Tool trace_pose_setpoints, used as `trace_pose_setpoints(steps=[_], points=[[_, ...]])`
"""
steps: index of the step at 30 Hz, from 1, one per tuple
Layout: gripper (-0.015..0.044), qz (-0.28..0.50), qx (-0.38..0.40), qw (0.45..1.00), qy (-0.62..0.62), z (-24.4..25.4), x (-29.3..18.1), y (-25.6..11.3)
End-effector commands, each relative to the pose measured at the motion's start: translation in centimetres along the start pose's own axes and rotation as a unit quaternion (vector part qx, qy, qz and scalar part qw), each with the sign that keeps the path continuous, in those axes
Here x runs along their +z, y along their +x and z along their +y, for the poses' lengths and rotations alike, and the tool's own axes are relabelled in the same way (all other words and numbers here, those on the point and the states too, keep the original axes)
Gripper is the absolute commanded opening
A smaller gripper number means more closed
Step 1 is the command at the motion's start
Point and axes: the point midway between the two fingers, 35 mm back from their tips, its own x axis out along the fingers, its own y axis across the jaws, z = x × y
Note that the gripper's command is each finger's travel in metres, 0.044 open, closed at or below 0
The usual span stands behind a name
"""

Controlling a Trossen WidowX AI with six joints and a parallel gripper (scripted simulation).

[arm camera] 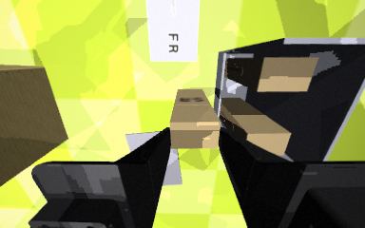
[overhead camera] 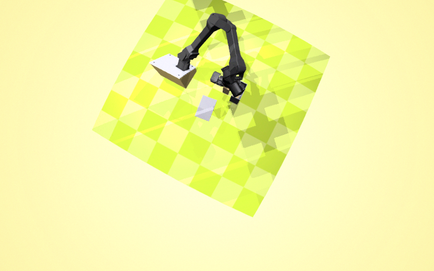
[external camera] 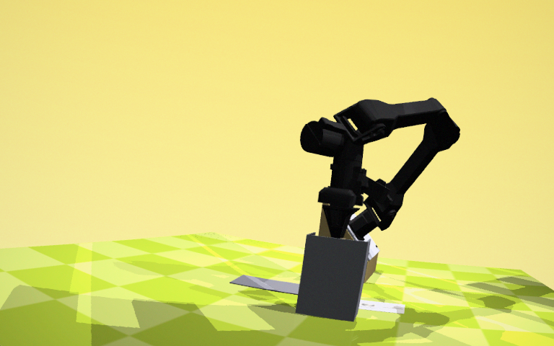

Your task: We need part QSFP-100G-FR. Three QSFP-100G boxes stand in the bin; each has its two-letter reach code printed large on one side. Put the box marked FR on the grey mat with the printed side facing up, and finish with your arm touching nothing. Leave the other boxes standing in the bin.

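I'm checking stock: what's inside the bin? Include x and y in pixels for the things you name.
Two tan boxes (arm camera: 285,82) (arm camera: 268,142) show inside the bin (overhead camera: 234,100) (external camera: 330,277) (arm camera: 323,41). No reach code is readable on either. Whatever lies beneath them or in the bin's covered near end can't be seen.

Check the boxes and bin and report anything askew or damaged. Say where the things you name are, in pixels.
Nothing clearly stands out. The fingers (external camera: 337,222) grip one box (overhead camera: 225,90) (external camera: 323,223) (arm camera: 195,136) outside the bin (overhead camera: 234,100) (external camera: 330,277) (arm camera: 314,41); two others inside look upright. I see no damage, though the lower parts are partly hidden.

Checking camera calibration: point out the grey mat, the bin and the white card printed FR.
Grey mat (overhead camera: 205,108) (external camera: 265,282) (arm camera: 172,172): top, exterior, wrist; upper surface.
Bin (overhead camera: 234,100) (external camera: 330,277) (arm camera: 323,41): top and exterior, outer wall; wrist, rim.
White card (external camera: 386,308) (arm camera: 159,30): exterior, wrist; printed face.
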Motion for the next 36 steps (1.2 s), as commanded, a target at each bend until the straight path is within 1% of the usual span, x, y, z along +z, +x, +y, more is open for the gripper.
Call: trace_pose_setpoints(steps=[1, 36], points=[[0.0152, 0.002, 0.003, 1.0, -0.002, 0.6, -1.1, 0.1], [0.0152, 0.006, 0.005, 0.999, -0.031, 5.5, -7.4, -0.3]])
